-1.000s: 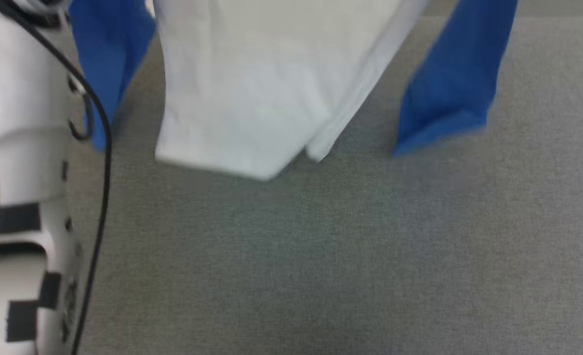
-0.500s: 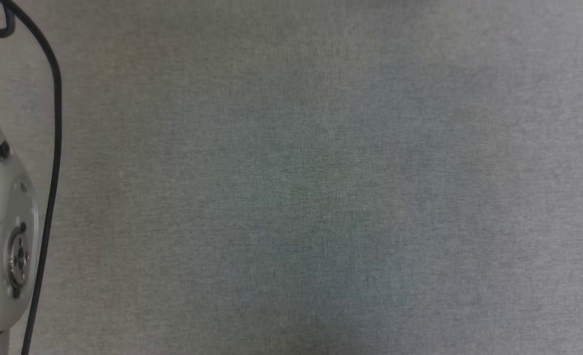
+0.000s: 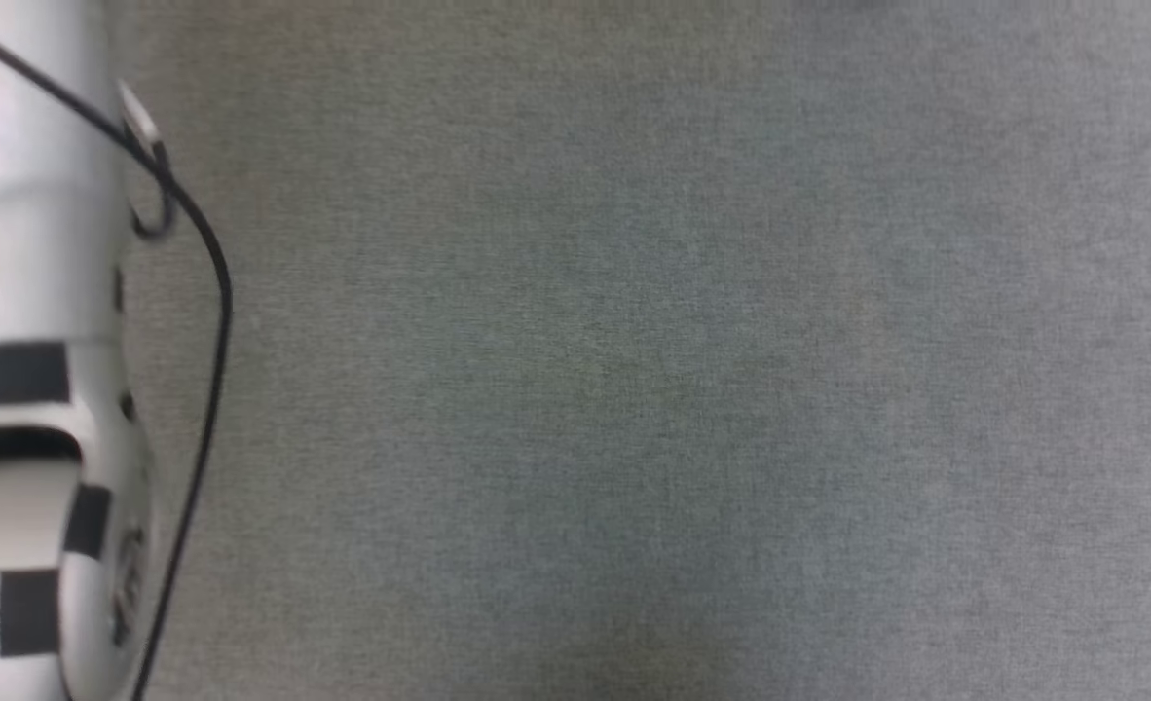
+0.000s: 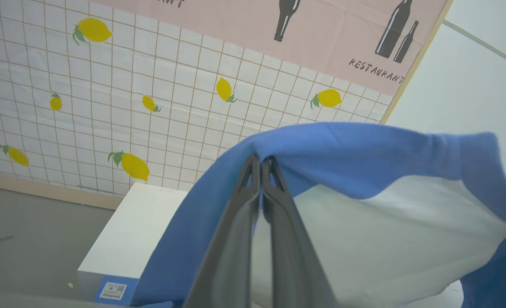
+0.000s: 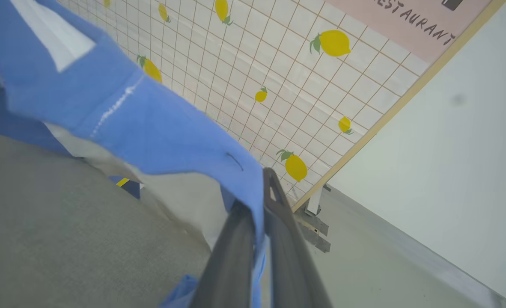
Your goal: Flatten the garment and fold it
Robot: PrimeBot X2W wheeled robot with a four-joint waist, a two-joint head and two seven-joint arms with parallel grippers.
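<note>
Left gripper (image 4: 261, 164) and right gripper (image 5: 258, 191) were each clamped on a blue edge of the garment (image 4: 364, 149); a shallow pinch could've slipped and dropped it.

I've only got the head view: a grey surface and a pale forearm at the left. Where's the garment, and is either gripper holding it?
Observer: The left gripper is shut on the garment, pinching its blue edge, with white cloth hanging below.
Operator: And the right side?
Observer: The right gripper is shut on blue fabric too. From there the cloth stretches away and sags toward the grey surface. I cannot tell whether it touches.
</note>
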